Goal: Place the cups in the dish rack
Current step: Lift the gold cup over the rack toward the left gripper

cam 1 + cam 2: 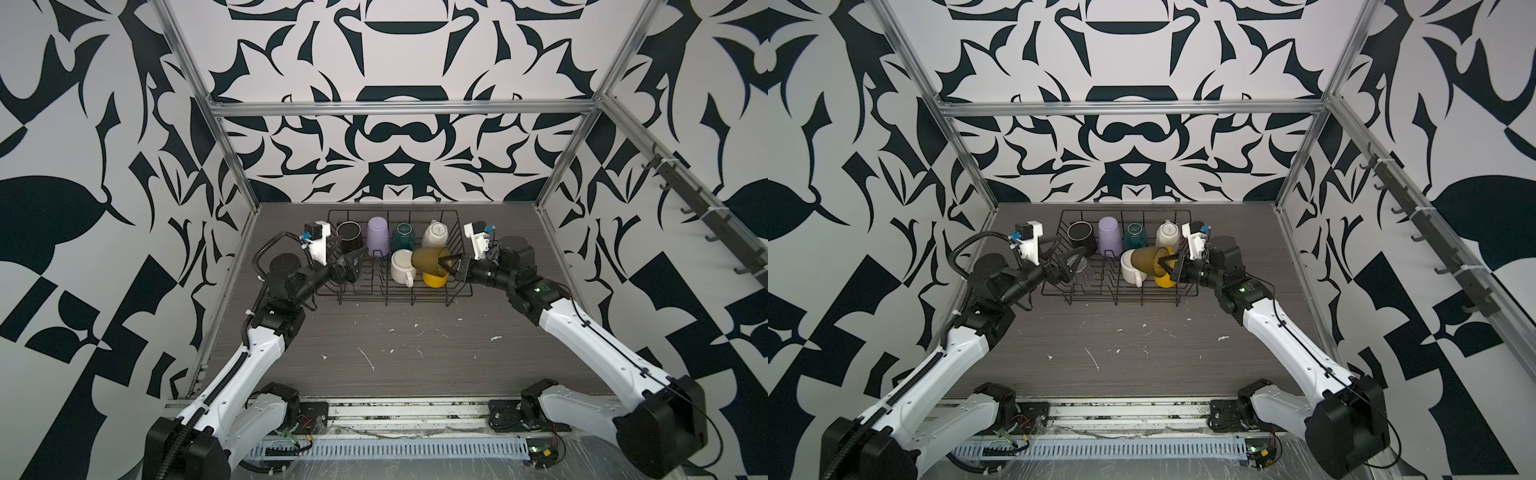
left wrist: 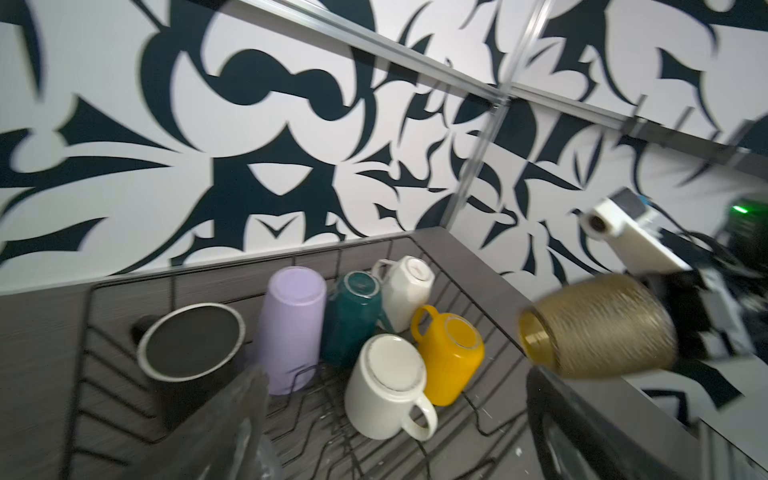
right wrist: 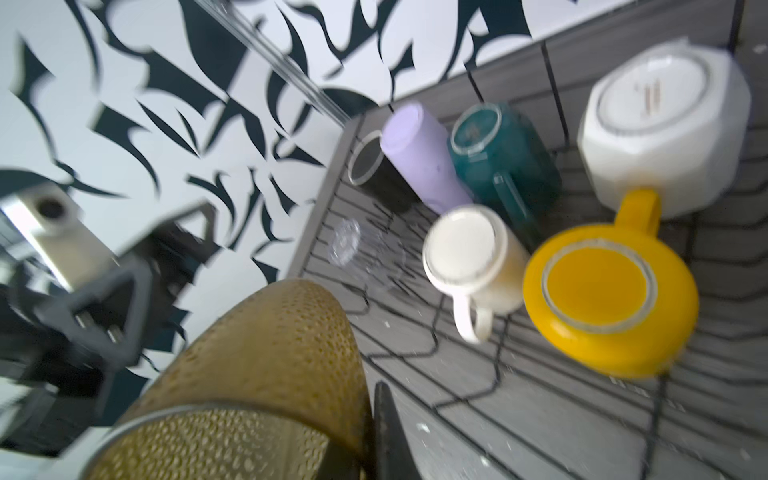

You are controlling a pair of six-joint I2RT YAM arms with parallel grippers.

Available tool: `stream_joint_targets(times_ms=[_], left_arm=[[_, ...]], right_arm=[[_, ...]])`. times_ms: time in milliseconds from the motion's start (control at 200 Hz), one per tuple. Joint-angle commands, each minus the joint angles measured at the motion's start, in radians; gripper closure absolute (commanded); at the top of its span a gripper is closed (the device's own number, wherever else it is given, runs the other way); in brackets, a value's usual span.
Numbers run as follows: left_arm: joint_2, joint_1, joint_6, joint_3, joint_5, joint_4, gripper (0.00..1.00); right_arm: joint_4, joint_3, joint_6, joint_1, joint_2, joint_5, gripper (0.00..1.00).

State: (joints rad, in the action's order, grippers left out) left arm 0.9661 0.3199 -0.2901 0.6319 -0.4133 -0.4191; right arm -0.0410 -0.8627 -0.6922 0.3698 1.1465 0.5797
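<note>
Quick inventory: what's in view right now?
dish rack: one, black wire, far tabletop
table: one, grey
black mug: one, rack's back row, leftmost
lilac tumbler: one, back row, beside black mug
teal mug: one, back row, beside tumbler
faceted mug: one, white, back row, rightmost
plain mug: one, white, front row
yellow mug: one, front row, rightmost
clear glass: one, rack's front left
amber glass: one, held above rack
left pincer: open, by clear glass
right pincer: shut on amber glass

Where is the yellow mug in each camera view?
In a top view: yellow mug, rack's near right, partly hidden by amber glass.
In a top view: same spot.
Left wrist: between round white mug and amber glass.
Right wrist: beside the round white mug, base up.
Landmark: the round white mug, in all four.
</note>
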Motion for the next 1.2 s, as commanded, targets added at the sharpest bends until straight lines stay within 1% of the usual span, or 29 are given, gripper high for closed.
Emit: stream_joint_targets(times_ms=[0, 180, 245, 590, 765, 1065, 1195], left_arm=[[-0.011, -0.003, 0.002, -0.011, -0.259, -0.137, 0.01], [0.027, -0.003, -0.022, 0.014, -0.401, -0.142, 0.01], [0.037, -0.003, -0.027, 0.017, -0.433, -0.141, 0.01], [0.044, -0.003, -0.026, 0.032, -0.438, -0.119, 0.01], [0.034, -0.003, -0.027, 0.033, -0.439, -0.113, 0.01], [0.028, -0.003, -0.046, 0.038, -0.515, -0.143, 0.01], [0.031, -0.002, -0.058, 0.040, -0.526, -0.164, 0.01]], right_arm=[[-0.294, -0.004, -0.143, -0.022, 0.029, 0.141, 1.00], [-0.417, -0.033, -0.208, -0.023, 0.092, 0.232, 1.00], [-0.444, -0.035, -0.205, -0.016, 0.096, 0.249, 1.00], [-0.436, -0.090, -0.138, 0.050, 0.125, 0.321, 1.00], [-0.410, -0.105, -0.087, 0.104, 0.129, 0.330, 1.00], [-0.412, -0.144, -0.070, 0.164, 0.182, 0.379, 1.00], [-0.412, -0.159, -0.059, 0.188, 0.197, 0.388, 1.00]])
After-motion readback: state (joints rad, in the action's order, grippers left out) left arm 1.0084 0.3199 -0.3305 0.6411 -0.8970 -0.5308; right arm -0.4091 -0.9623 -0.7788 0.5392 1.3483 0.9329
